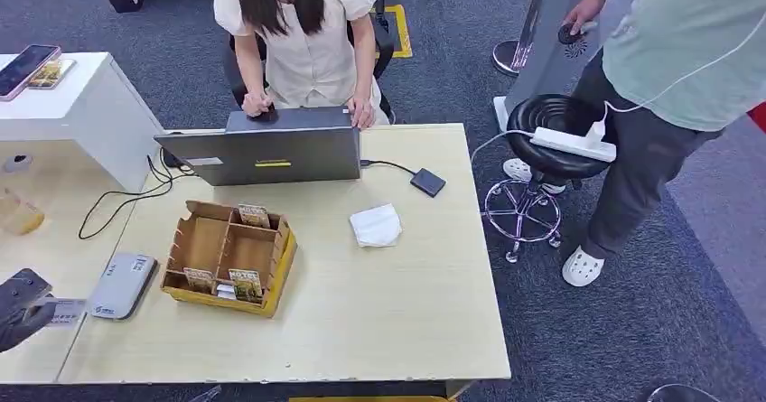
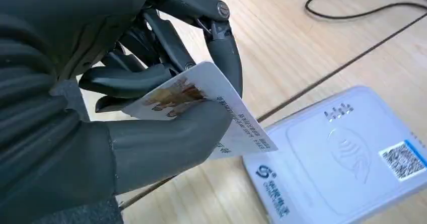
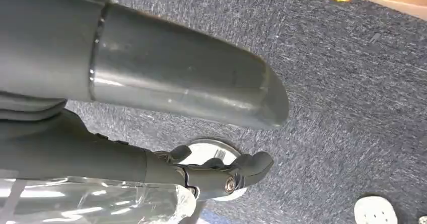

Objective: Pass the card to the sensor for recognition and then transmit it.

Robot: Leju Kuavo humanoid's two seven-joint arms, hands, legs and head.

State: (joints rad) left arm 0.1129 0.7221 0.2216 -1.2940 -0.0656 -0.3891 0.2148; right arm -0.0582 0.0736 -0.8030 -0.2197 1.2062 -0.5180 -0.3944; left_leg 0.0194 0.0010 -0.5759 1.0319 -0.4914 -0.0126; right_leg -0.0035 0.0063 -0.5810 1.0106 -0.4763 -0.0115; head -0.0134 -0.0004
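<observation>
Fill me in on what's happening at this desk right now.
The robot's left hand pinches a card between thumb and fingers, just beside the white card reader on the table, not yet over it. The right hand hangs over the carpet, holding nothing. A cardboard box with more cards sits mid-table. One person works at a laptop across the table; another person stands by a stool.

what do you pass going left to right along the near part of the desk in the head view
left hand holding the card → grey card reader → cardboard organizer box → white folded cloth
</observation>
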